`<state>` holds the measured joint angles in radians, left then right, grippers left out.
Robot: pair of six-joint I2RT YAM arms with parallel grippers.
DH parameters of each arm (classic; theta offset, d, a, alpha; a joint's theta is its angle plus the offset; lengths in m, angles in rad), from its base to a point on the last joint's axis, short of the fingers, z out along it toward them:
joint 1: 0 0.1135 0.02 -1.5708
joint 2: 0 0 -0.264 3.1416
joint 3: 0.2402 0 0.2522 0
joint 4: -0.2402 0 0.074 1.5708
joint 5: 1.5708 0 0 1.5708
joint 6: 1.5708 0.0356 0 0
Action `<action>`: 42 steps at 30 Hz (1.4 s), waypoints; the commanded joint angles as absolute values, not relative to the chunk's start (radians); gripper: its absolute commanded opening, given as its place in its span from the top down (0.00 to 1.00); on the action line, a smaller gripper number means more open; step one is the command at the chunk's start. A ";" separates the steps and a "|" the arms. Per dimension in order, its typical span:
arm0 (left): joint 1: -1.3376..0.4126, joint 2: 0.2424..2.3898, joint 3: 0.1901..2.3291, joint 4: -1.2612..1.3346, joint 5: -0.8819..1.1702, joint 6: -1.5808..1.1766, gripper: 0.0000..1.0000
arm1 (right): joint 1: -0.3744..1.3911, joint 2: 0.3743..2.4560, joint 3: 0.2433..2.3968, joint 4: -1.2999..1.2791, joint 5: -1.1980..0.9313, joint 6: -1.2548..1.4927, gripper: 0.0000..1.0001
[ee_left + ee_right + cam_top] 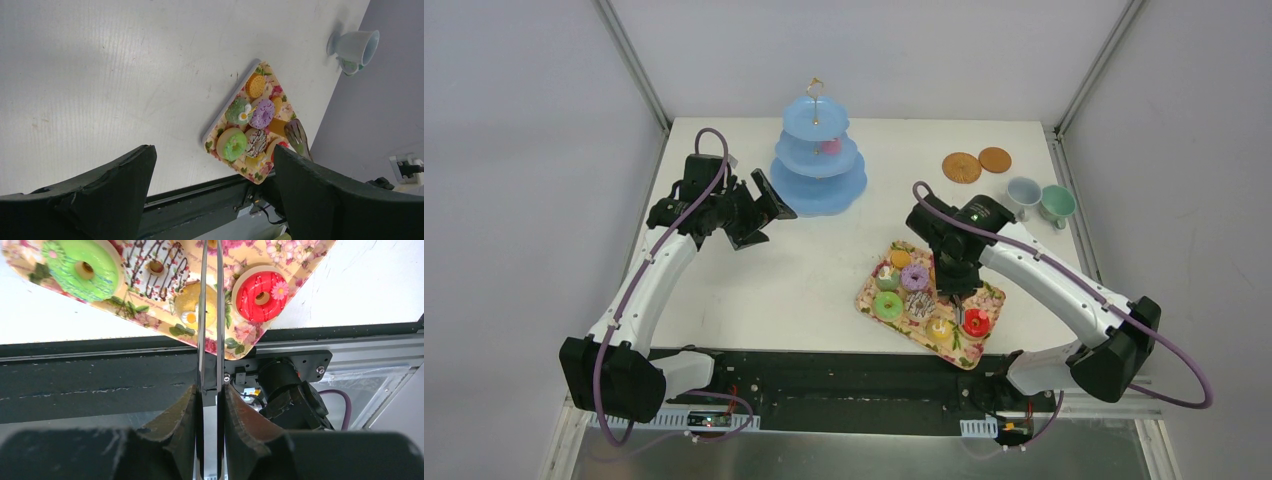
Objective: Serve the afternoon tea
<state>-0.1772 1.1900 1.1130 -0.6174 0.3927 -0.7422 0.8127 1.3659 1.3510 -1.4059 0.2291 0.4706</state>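
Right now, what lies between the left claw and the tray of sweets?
Nothing: the stretch from the left claw to the tray is bare table, shown in the top external view.

Left of the flowered tray [864, 299] the worktop [764, 290] lies bare and gives wide room to pass. Over the tray the right claw [954, 290], closed on metal tongs [202, 315], blocks the way down. On the tray the sweets [888, 305] lie tightly packed. Behind the tray stand a blue tiered stand [817, 170], coasters [962, 167] and cups [1024, 195].

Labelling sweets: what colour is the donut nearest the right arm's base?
Red donut, pink flower on it; clearest in right wrist view.
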 commanded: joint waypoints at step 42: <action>-0.180 1.143 1.263 -0.807 0.304 -0.643 0.09 | 0.309 1.941 1.998 -0.139 -0.626 0.757 0.98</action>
